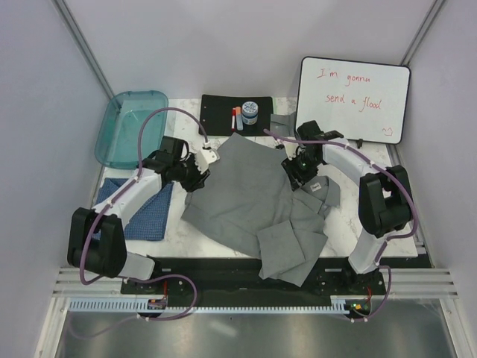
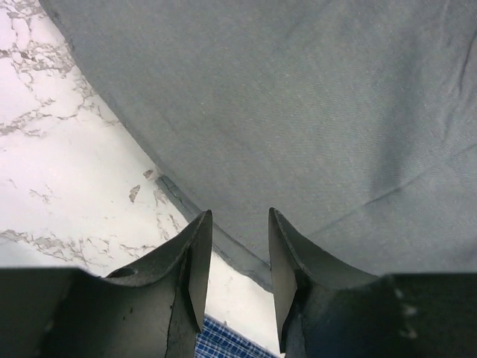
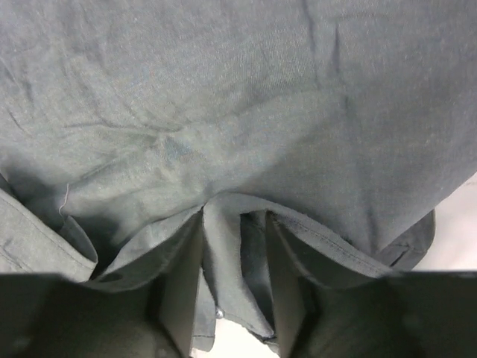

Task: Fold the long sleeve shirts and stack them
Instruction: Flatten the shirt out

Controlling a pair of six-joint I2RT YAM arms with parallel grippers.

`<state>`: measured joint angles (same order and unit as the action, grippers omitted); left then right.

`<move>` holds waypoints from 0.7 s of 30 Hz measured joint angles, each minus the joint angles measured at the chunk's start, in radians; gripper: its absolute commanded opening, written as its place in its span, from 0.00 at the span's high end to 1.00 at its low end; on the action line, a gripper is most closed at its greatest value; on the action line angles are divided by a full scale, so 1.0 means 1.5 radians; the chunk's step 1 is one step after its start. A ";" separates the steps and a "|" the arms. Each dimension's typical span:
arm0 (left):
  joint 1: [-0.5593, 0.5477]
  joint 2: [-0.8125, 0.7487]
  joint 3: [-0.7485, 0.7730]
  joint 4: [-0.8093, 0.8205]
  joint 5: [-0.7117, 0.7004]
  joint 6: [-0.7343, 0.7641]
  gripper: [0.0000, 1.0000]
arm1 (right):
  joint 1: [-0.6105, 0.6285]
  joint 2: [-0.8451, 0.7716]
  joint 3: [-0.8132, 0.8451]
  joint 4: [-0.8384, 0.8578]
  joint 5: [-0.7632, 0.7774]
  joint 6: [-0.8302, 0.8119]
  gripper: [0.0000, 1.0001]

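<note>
Top view: grey shirt (image 1: 246, 194) sprawled mid-table, lying between both grippers. The blue shirt (image 1: 153, 216) sits folded at the left, under the left arm.
Left wrist: left gripper (image 2: 240, 224) is spread and empty, grey hem just ahead of its fingertips.
Right wrist: right gripper (image 3: 235, 224) is closing around a fold of the grey edge, so neither arm has a hold yet.

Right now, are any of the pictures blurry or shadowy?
Top external view: bright, even and sharp. Left wrist view: the grey shirt weave is crisp, the left gripper's fingers dark. Right wrist view: dimmer, with deep shadow where cloth bunches between the right gripper's fingers.
</note>
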<state>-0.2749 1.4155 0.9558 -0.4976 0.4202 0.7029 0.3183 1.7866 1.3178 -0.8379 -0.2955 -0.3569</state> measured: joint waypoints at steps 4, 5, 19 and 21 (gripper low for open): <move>-0.014 0.019 0.015 0.003 -0.019 -0.002 0.59 | -0.001 0.000 0.001 -0.015 0.005 0.008 0.93; -0.017 0.025 0.017 0.004 -0.022 -0.002 0.60 | -0.002 0.000 0.001 -0.020 0.005 0.006 1.00; -0.043 0.169 0.030 -0.011 -0.087 -0.009 0.98 | -0.160 -0.292 -0.201 -0.233 0.095 -0.226 0.75; -0.043 0.173 0.020 -0.026 -0.104 -0.010 0.98 | -0.181 -0.302 -0.240 -0.269 0.127 -0.272 0.70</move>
<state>-0.3401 1.6749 0.9863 -0.5365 0.2642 0.6880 0.0471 1.3338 0.9581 -1.2411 -0.1047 -0.7654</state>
